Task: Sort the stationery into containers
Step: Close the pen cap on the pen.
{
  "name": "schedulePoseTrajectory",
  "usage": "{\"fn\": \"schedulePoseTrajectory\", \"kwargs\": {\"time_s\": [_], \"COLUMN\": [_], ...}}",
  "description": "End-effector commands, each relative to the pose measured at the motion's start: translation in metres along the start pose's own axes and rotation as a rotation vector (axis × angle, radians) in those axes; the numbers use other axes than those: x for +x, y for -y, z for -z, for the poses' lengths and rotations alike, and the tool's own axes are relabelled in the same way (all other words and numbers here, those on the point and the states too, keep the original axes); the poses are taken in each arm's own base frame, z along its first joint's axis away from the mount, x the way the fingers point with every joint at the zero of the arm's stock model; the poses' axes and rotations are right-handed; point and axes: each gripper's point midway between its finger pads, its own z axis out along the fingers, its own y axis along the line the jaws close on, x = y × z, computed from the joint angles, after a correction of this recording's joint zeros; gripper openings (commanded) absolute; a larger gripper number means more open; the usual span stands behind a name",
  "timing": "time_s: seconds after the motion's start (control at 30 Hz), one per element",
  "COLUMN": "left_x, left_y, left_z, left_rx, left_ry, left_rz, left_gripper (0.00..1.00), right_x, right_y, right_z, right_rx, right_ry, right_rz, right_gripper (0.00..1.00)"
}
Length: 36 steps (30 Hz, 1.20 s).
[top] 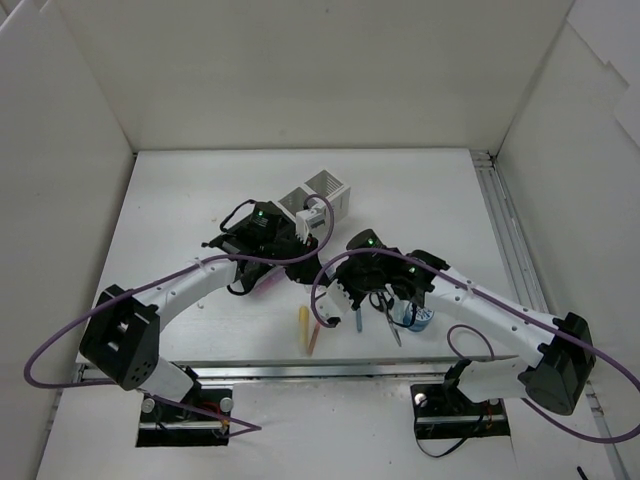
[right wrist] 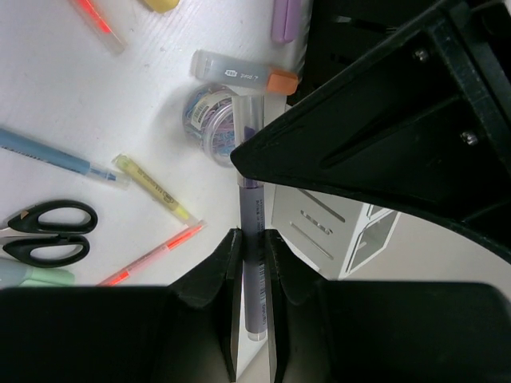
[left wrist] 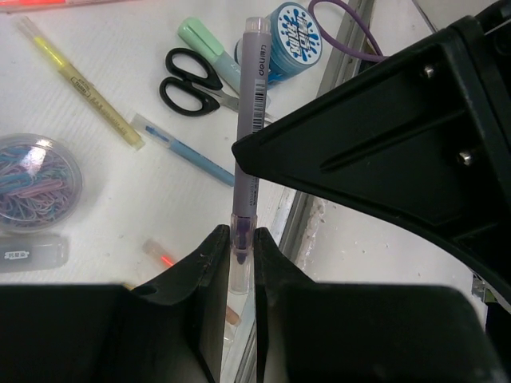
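- Two arms reach in from the near edge of the desk (top: 200, 200). The left arm (top: 190, 282) sweeps up and to the right, the right arm (top: 490, 310) up and to the left, and both are bent so that their wrists meet mid-desk.
- On the left gripper (left wrist: 239, 255) the jaws are pressed onto the clear tip end of a lilac pen (left wrist: 251, 96), a slim plastic barrel with a barcode, held off the desk.
- On the right gripper (right wrist: 254, 247) the jaws pinch the same pen further along its lilac barrel, so it spans from one wrist to the other. From above, the grippers hide it.
- Several loose items lie flat below, toward the front edge:
  - black-handled scissors (left wrist: 192, 80);
  - a pale green highlighter (left wrist: 204, 40) just beside the scissors;
  - a round blue lidded jar (left wrist: 291, 32);
  - a thin yellow pen (left wrist: 80, 80);
  - a blue pen (left wrist: 184, 148);
  - an orange pen (left wrist: 160, 257);
  - a clear round tub (left wrist: 36, 179) of coloured paper clips.
- Farther back, just past the left wrist, stand the white containers (top: 325, 192), square, with perforated sides and open tops.
- Bare white desk spreads left, right and behind the containers. A metal rail (top: 505, 240) runs along the right edge, and plain white walls (top: 300, 70) close in three sides.
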Motion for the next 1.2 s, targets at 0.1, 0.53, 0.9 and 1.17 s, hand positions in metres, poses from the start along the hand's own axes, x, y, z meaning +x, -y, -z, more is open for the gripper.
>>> {"fn": "schedulePoseTrajectory", "kwargs": {"time_s": [0.1, 0.53, 0.9, 1.17], "left_x": [-0.148, -0.157, -0.134, -0.129], "left_y": [0.063, 0.062, 0.061, 0.066], "left_z": [0.028, 0.021, 0.055, 0.101], "left_rx": [0.123, 0.151, -0.062, -0.253], "left_ry": [0.424, 0.396, 0.403, 0.468], "left_rz": [-0.474, -0.459, -0.463, -0.479], "left_gripper": [0.00, 0.00, 0.99, 0.99], "right_x": [-0.121, -0.125, -0.084, -0.077], "right_y": [0.013, 0.017, 0.059, 0.072], "right_z": [-0.003, -0.002, 0.001, 0.011], "right_rx": [0.024, 0.041, 0.192, 0.220], "right_ry": [0.482, 0.482, 0.355, 0.386], "right_rz": [0.077, 0.045, -0.112, -0.184], "right_gripper": [0.00, 0.00, 0.00, 0.00]}}
